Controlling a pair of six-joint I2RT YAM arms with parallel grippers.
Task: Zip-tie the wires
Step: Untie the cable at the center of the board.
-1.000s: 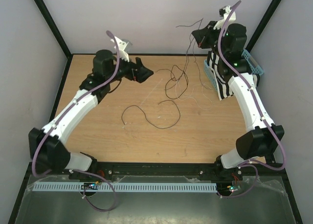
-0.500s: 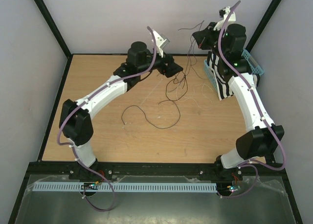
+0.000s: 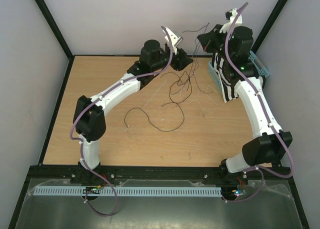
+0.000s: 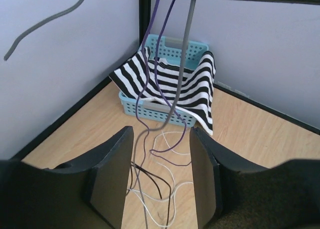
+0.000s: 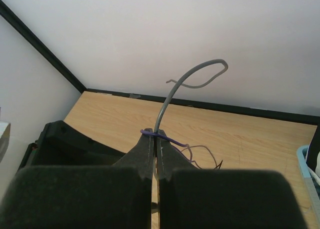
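Note:
My right gripper (image 3: 200, 38) is raised at the far right and is shut on the wires (image 5: 159, 123). A grey and a purple strand stick out of its closed tips (image 5: 157, 136). The thin wires (image 3: 184, 78) hang from it down to the table. My left gripper (image 3: 185, 59) has its fingers (image 4: 114, 175) on either side of the hanging wires (image 4: 150, 139), with a gap left and no pinch visible. One more dark wire (image 3: 152, 118) lies looped on the table. A faint pale strip, seemingly the zip tie (image 3: 153, 95), lies left of the hanging strands.
A teal basket (image 3: 261, 65) draped with a black-and-white striped cloth (image 3: 224, 80) stands at the far right corner, also seen as the basket (image 4: 150, 109) ahead of the left gripper. White walls and a black frame close in the back.
My left arm has swung from the far left across to the hanging wires, and its jaws have narrowed around them. The right arm has stayed still, holding the wires up.

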